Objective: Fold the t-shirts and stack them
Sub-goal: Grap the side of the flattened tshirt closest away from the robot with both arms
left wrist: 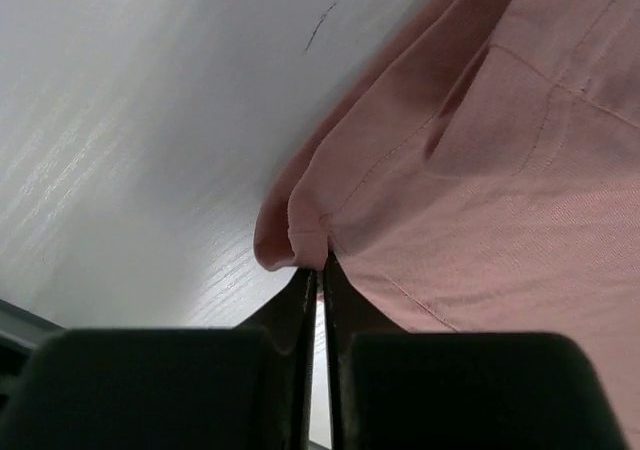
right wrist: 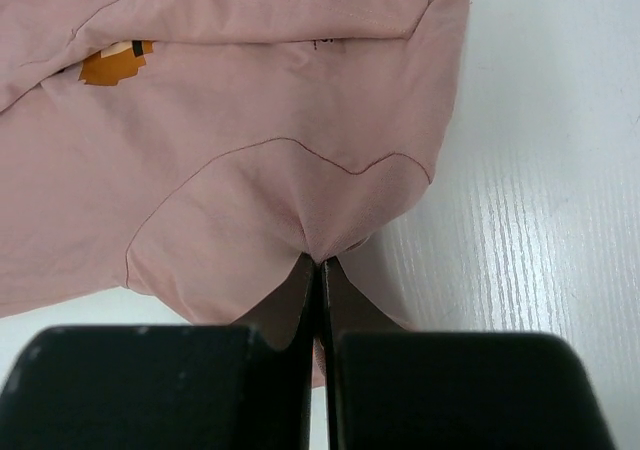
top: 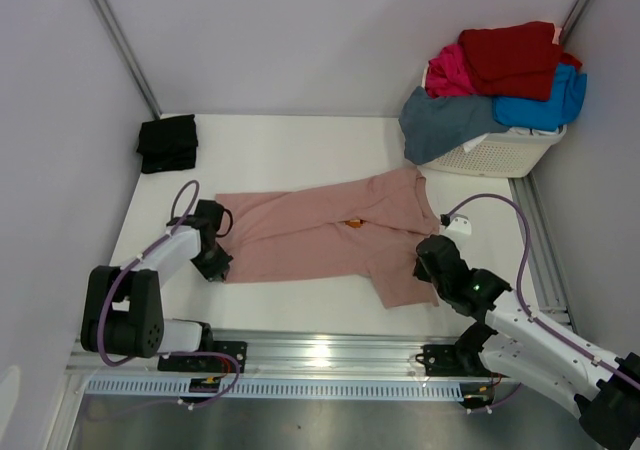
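At the far left of the white counter (top: pixel 290 150) lies a folded black cotton t-shirt (top: pixel 167 142), well apart from the work.

Your left end effector (top: pixel 213 260) is pressed together on the left end of the dusty-pink cotton t-shirt (top: pixel 310 235). This shirt lies spread across the middle of the counter, partly folded along its length. The left wrist view shows the fingers pinching a rolled, stitched hem edge. That is a sound place to hold, since a doubled seam should slip less than a single layer.

Expect this shirt to be light, limp and soft. It will likely sag between your 2 holds and drag on the counter, so take hems, seams or corners rather than open cloth.

Its only marking is a small brown-orange pixel chest print (top: pixel 353 223), with no readable lettering.

Your right end effector (top: pixel 432 258) is closed on a pucker of the same shirt at its right end, just beside a curved seam.

At the far right, a white slatted plastic laundry basket (top: pixel 500 155) holds 4 more shirts:
- a slate-blue t-shirt (top: pixel 445 125), which drapes over the rim
- a magenta t-shirt (top: pixel 450 70)
- a red t-shirt (top: pixel 510 58)
- a bright-blue t-shirt (top: pixel 545 105)
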Robot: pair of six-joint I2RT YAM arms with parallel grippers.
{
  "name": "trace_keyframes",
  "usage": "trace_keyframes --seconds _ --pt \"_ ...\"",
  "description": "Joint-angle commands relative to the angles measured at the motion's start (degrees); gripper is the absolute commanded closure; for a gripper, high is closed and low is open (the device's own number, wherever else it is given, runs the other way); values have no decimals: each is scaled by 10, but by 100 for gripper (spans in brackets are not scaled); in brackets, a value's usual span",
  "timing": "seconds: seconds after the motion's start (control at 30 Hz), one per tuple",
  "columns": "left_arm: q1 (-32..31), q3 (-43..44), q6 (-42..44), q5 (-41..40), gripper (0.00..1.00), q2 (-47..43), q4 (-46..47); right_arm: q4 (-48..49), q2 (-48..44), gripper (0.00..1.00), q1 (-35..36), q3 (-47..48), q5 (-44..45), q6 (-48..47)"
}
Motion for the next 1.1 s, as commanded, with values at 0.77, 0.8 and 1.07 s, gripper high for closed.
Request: trace_keyframes --seconds 0.77,0.8,1.07 --pt "6 95 6 2 99 -47 9 20 72 100 -4 114 82 -6" --pt "7 99 6 0 99 -41 11 23 81 100 -6 127 82 -11" --pt "21 127 2 7 99 -19 27 65 146 100 -49 172 86 -41"
